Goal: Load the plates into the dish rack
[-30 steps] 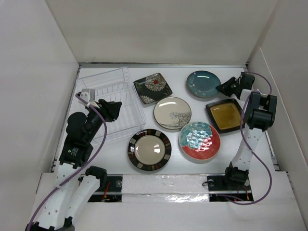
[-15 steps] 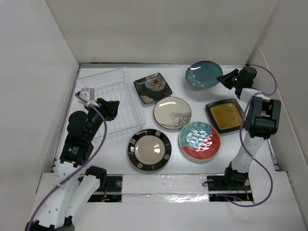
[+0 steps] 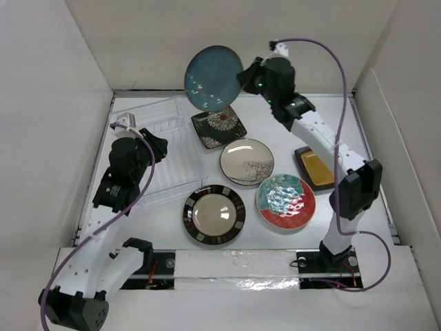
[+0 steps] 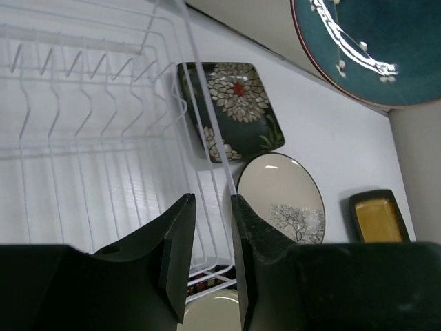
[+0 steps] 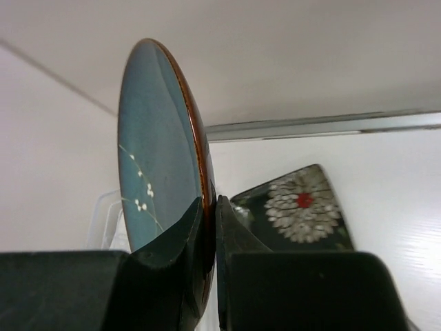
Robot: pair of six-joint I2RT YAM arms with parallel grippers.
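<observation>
The right gripper (image 5: pixel 209 207) pinches the teal plate (image 3: pixel 212 77) by its rim, upright in the air just past the far right corner of the dish rack (image 3: pixel 148 105). The left gripper (image 4: pixel 210 207) hovers partly open and empty above the rack. It is best to align the plate with a slot, then lower it slowly.

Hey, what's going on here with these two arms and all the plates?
The right gripper pinches the teal plate by its rim and holds it on edge in the air, beside the dish rack. The left gripper hovers above the rack, empty. No plate sits in the rack yet; the other five plates lie flat on the table.
</observation>
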